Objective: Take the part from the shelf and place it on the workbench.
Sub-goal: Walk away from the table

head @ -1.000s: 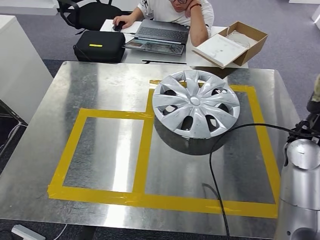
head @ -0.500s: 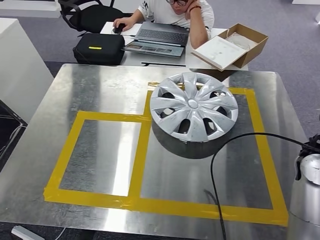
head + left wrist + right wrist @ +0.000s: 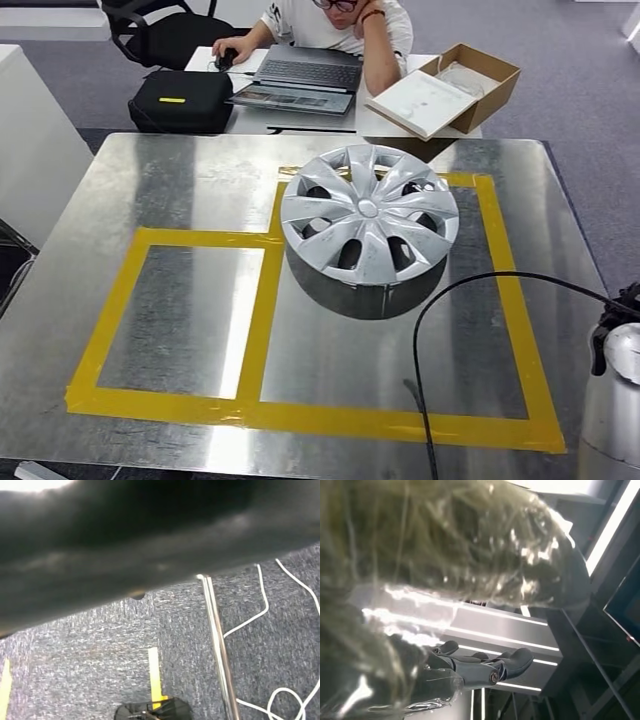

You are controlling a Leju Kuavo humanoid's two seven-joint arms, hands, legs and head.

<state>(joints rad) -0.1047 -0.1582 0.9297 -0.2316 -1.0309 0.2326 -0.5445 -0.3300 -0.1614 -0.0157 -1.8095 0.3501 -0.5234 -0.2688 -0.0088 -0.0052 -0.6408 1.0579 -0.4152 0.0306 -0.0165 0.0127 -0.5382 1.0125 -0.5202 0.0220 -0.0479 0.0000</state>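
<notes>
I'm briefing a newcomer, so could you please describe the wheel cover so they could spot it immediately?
On the metal workbench, find the yellow tape outline. The wheel cover lies in its larger right-hand box: a round silver disc with curved spokes, the only part there.

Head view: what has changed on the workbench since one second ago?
The whole picture shifted left: the camera moved, not the things. The right arm sits lower at the edge. The hubcap lies as before inside the yellow tape on the workbench, untouched.
</notes>
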